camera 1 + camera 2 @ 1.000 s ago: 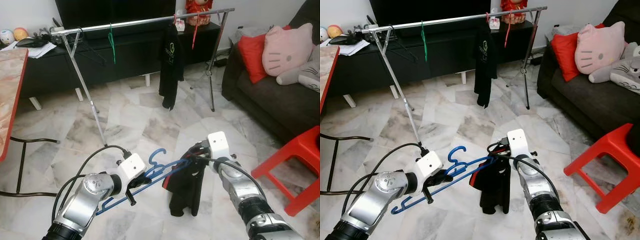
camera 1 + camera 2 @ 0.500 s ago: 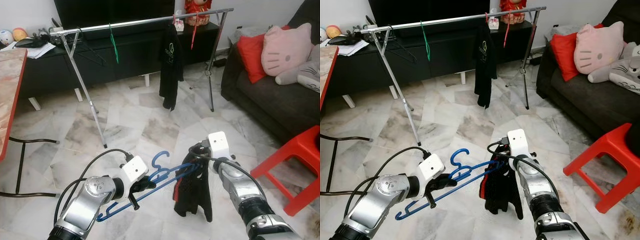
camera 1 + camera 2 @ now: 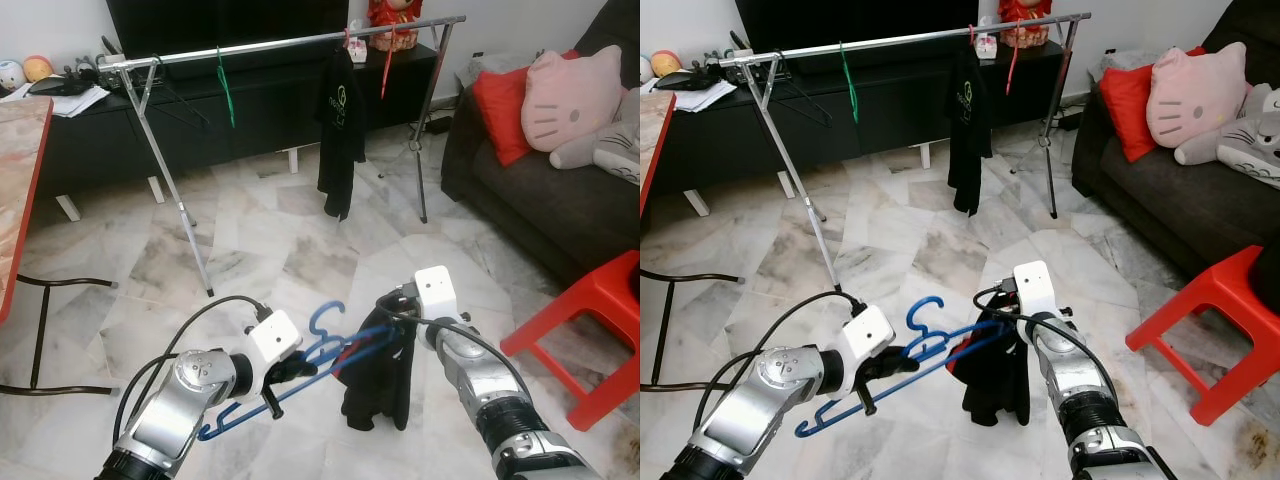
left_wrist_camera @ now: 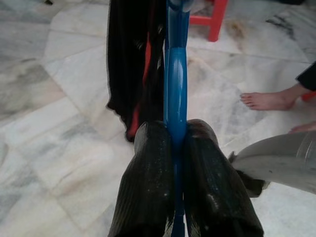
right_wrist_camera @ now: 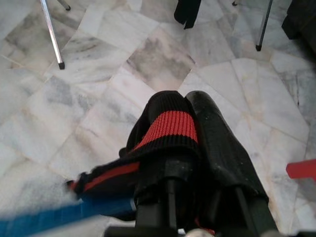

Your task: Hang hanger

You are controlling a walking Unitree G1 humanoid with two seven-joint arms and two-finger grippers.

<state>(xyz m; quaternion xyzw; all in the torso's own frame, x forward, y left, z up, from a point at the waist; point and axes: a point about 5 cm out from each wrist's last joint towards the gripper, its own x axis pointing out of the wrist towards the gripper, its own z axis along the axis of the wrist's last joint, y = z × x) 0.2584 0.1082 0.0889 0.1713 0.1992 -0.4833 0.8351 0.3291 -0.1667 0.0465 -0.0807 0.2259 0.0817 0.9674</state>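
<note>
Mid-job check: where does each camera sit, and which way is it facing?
Eye views: head, looking down and forward at the rack; both arms show.
Left wrist: along the left pincer, shut on the blue hanger, towards floor and a person's foot.
Right wrist: along the right pincer, gripping the black garment.
All share hanger and garment.

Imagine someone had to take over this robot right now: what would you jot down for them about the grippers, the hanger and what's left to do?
Left gripper: shut on the blue hanger, held low in front of the robot.
Right gripper: shut on the black garment with red trim, at the hanger's far end.
The garment hangs bunched from that end, not spread over both shoulders.
The clothes rack stands further ahead across the marble floor, already carrying a black shirt and a green hanger.
Done: hanger and garment are both in hand.
Left: finish dressing the hanger, walk to the rack, hook it on the bar.
</note>
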